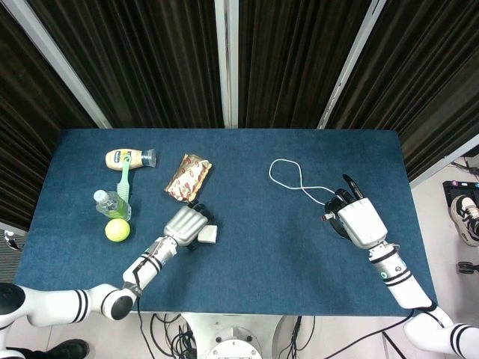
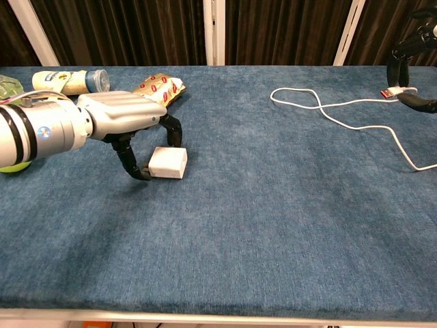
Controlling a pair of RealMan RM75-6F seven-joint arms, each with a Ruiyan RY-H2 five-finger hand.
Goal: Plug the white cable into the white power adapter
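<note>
Starting on the left side: the left hand (image 2: 130,130) is hunched right over the white power adapter (image 2: 168,162), which sits flat on the blue desk (image 2: 273,225) about mid-left. In the chest view the fingers (image 2: 134,164) curl down and bracket the little block, one dark tip against its left end and another reaching over the far side, but the adapter looks like it's resting on the desk, so I'd call it a loose cage and not a real hold yet. Way over on the right, well apart from all that, the right hand (image 1: 358,220) has the plug end of the white cable (image 2: 355,126) pinched between its fingertips, red tip showing, up off the surface. The rest of the cable loops back toward the middle of the desk. So the thing that matters: the plug has to travel leftward across the desk, and the adapter's port face needs to end up pointing right to meet it.
</note>
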